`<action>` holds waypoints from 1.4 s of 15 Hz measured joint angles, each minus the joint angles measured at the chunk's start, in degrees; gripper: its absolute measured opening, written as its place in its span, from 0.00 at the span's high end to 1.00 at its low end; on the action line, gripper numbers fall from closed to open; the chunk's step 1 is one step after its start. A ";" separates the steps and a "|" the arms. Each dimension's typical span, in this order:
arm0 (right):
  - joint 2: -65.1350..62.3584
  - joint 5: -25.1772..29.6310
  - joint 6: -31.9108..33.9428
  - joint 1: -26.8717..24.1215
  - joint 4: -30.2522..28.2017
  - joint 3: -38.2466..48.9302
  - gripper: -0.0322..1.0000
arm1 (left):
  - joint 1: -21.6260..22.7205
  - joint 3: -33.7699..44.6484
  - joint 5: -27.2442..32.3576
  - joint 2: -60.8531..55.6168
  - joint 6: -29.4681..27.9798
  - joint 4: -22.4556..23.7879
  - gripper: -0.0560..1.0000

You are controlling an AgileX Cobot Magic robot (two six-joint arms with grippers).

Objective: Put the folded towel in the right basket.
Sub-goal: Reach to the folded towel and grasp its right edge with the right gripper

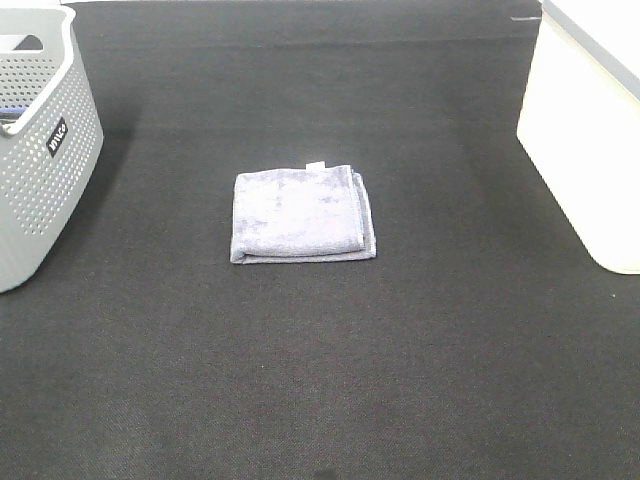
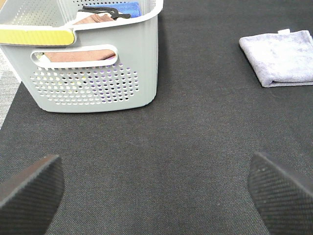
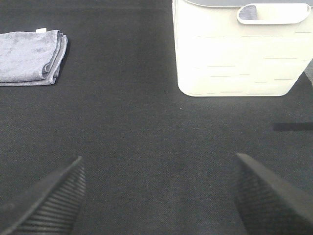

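Note:
A folded lavender-grey towel (image 1: 302, 214) lies flat on the black mat in the middle of the table. It also shows in the left wrist view (image 2: 279, 58) and in the right wrist view (image 3: 30, 57). The right basket (image 1: 587, 130) is cream-white and stands at the right edge; it also shows in the right wrist view (image 3: 242, 46). My left gripper (image 2: 155, 193) is open and empty, well short of the towel. My right gripper (image 3: 159, 196) is open and empty, between towel and white basket. Neither arm shows in the exterior view.
A grey perforated basket (image 1: 40, 135) stands at the left edge and holds brown and blue cloths (image 2: 95, 19). Black mat (image 1: 320, 380) covers the table around the towel.

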 joint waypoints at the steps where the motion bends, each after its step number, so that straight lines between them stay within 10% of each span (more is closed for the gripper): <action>1: 0.00 0.00 0.00 0.00 0.00 0.00 0.22 | 0.00 0.00 0.00 0.00 0.00 0.00 0.03; 21: 0.00 0.00 0.00 0.00 0.00 0.00 0.22 | 0.00 0.00 0.00 0.00 0.00 0.00 0.03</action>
